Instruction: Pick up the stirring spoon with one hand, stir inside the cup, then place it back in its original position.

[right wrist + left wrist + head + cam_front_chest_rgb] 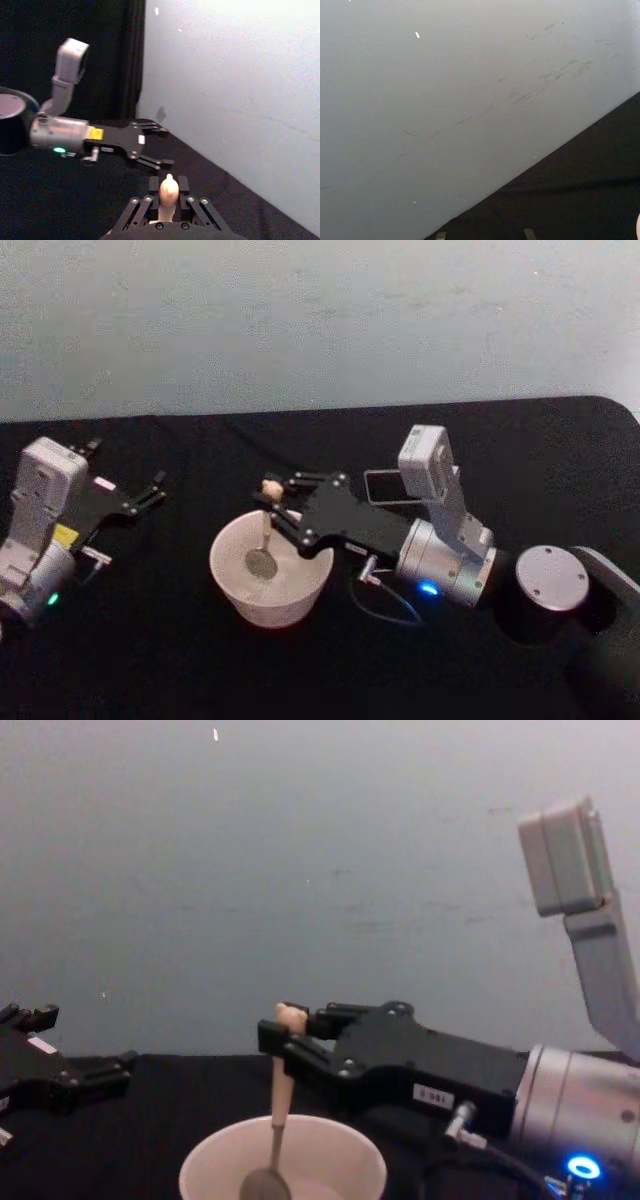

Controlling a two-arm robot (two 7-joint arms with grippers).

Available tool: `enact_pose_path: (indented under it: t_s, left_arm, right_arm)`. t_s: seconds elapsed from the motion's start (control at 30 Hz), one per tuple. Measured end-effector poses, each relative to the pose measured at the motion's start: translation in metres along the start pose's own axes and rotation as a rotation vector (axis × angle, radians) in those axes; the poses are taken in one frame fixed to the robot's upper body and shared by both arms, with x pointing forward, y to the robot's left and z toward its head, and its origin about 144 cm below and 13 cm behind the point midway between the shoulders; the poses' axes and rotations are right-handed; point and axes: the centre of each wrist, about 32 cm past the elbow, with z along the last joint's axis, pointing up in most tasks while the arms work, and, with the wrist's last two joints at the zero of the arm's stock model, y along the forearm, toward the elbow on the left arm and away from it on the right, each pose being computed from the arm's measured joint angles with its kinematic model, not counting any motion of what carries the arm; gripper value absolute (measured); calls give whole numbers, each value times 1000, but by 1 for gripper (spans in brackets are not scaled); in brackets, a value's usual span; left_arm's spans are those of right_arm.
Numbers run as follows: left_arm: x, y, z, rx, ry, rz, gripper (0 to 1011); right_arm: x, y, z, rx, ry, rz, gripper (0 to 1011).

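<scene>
Closest to the chest camera, the cup (335,1155) sits on the black table (150,660). Left of it, the left gripper (158,490) rests idle with its fingers spread. To the right, the right gripper (270,505) clamps the stirring spoon (265,535) upright by its handle, with its bowl inside the cup.

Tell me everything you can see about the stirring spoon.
The spoon stands nearly upright inside the cream cup, its round metal bowl low near the bottom. It has a pale beige handle with a small rounded knob on top. The right end effector is shut on the upper handle, just below the knob.
</scene>
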Motion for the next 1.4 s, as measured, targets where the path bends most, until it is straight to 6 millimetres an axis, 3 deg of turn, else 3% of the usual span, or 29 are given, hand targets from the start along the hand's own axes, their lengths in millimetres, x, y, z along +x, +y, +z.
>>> enact_pose_path:
  t_s: [0.7,0.97,1.4]
  left_arm:
    - [0,0,0,0,0,0,1001]
    - [0,0,0,0,0,0,1001]
    - [0,0,0,0,0,0,1001]
  right_arm:
    - [12,-4,-2,-11,-8,-65,215]
    - [14,-15,-1,-16,-19,-65,215]
    - [-3,-34,-1,-28,-5,9,215]
